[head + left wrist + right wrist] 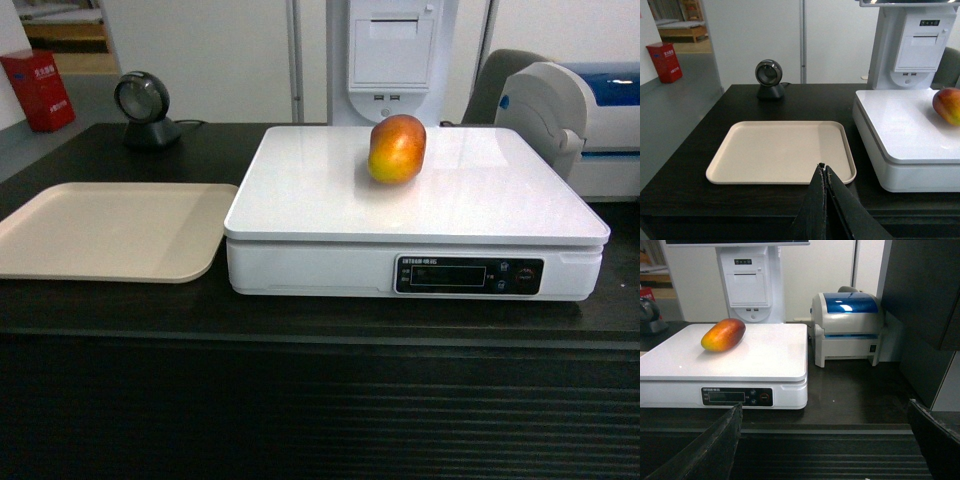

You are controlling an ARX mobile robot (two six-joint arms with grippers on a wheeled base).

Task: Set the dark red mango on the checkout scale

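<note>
Resting on scale (pixel 330 195): dark red mango (pixel 397 149), claws apart.

Print is present in two places, neither legible. The black display strip (pixel 468 275) on the front of the large flat white scale (pixel 330 268) carries a line of small white lettering, too fine to read. The red box (pixel 37 90) standing on the floor at far left bears pale characters, too blurred to read.
</note>
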